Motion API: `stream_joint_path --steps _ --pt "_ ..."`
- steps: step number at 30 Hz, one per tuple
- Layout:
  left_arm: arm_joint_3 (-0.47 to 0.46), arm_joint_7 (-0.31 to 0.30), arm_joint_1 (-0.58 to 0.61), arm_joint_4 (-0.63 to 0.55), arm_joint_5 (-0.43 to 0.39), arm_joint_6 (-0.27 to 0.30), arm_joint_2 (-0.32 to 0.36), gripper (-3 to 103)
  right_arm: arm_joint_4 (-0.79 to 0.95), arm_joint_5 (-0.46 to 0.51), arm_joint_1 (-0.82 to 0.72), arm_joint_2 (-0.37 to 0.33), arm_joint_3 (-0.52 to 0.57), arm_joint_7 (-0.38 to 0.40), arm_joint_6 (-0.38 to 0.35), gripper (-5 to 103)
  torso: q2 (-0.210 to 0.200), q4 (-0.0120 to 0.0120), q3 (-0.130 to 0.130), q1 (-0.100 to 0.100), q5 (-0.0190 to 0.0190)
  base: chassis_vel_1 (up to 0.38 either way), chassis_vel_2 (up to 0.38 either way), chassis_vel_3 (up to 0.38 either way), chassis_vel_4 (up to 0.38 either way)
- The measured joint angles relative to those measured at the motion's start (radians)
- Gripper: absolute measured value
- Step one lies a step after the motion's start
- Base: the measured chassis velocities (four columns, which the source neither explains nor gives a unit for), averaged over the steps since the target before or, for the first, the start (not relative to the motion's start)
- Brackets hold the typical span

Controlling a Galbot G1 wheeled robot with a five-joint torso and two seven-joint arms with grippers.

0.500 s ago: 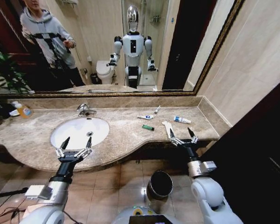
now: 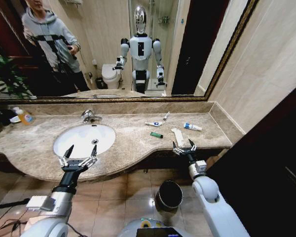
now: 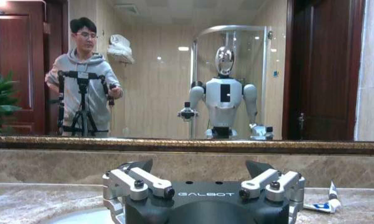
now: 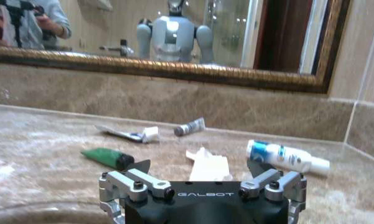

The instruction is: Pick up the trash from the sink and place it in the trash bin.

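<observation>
Right gripper: fingers spread apart, holding nothing, poised at the front edge of the marble counter, just before the white flat strip.
Left gripper: fingers spread, holding nothing, over the front rim of the white basin.
Trash: strip, green-black piece, two white tubes with blue marks and a small grey tube, all on the counter right of the basin, spread from near the back to the front edge.
Trash bin: on the tiled floor below the counter's front edge.
Faucet: chrome, behind the basin.
</observation>
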Motion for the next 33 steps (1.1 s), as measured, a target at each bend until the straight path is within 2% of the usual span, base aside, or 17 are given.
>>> stream_joint_path --steps 13,18,19,22,25,27,28,29,31,32,33 --pt "0.000 0.000 0.000 0.000 0.000 0.000 0.000 100 -0.157 0.006 0.124 0.026 -0.043 -0.006 -0.006 100 0.000 0.0000 0.000 0.000 -0.0002 0.000 0.000 0.000 0.000" --pt "0.000 0.000 0.000 0.000 0.000 0.000 0.000 100 -0.207 0.009 0.159 0.035 -0.045 -0.003 0.019 101 0.000 0.0001 0.000 0.000 -0.0002 0.000 0.000 0.000 0.000" --pt "0.000 0.000 0.000 0.000 0.000 0.000 0.000 100 -0.214 0.013 0.164 0.034 -0.044 -0.003 0.027 91 0.000 0.0000 0.000 0.000 -0.0002 0.000 0.000 0.000 0.000" --pt "0.000 0.000 0.000 0.000 0.000 0.000 0.000 100 -0.222 0.015 0.168 0.033 -0.043 -0.005 0.036 85 0.000 0.0000 0.000 0.000 -0.0002 0.000 0.000 0.000 0.000" --pt "0.000 0.000 0.000 0.000 0.000 0.000 0.000 100 -0.231 0.015 0.174 0.037 -0.043 -0.007 0.042 70 0.000 0.0000 0.000 0.000 -0.0002 0.000 0.000 0.000 0.000" --pt "0.000 0.000 0.000 0.000 0.000 0.000 0.000 100 -0.234 0.014 0.176 0.038 -0.043 -0.008 0.043 70 0.000 0.0000 0.000 0.000 -0.0002 0.000 0.000 0.000 0.000" --pt "0.000 0.000 0.000 0.000 0.000 0.000 0.000 100 -0.239 0.014 0.179 0.039 -0.042 -0.008 0.044 58 0.000 0.0000 0.000 0.000 -0.0002 0.000 0.000 0.000 0.000" --pt "0.000 0.000 0.000 0.000 0.000 0.000 0.000 100 -0.241 0.014 0.181 0.040 -0.042 -0.009 0.045 53 0.000 0.0000 0.000 0.000 -0.0001 0.000 0.000 0.000 0.000" --pt "0.000 0.000 0.000 0.000 0.000 0.000 0.000 100 -0.242 0.014 0.181 0.040 -0.040 -0.009 0.046 53 0.000 0.0000 0.000 0.000 -0.0001 0.000 0.000 0.000 0.000" --pt "0.000 0.000 0.000 0.000 0.000 0.000 0.000 100 -0.242 0.015 0.181 0.040 -0.036 -0.009 0.046 42 0.000 0.0000 0.000 0.000 -0.0002 0.000 0.000 0.000 0.000" --pt "0.000 0.000 0.000 0.000 0.000 0.000 0.000 100 -0.242 0.015 0.181 0.040 -0.036 -0.009 0.046 42 0.000 0.0000 0.000 0.000 -0.0002 0.000 0.000 0.000 0.000"
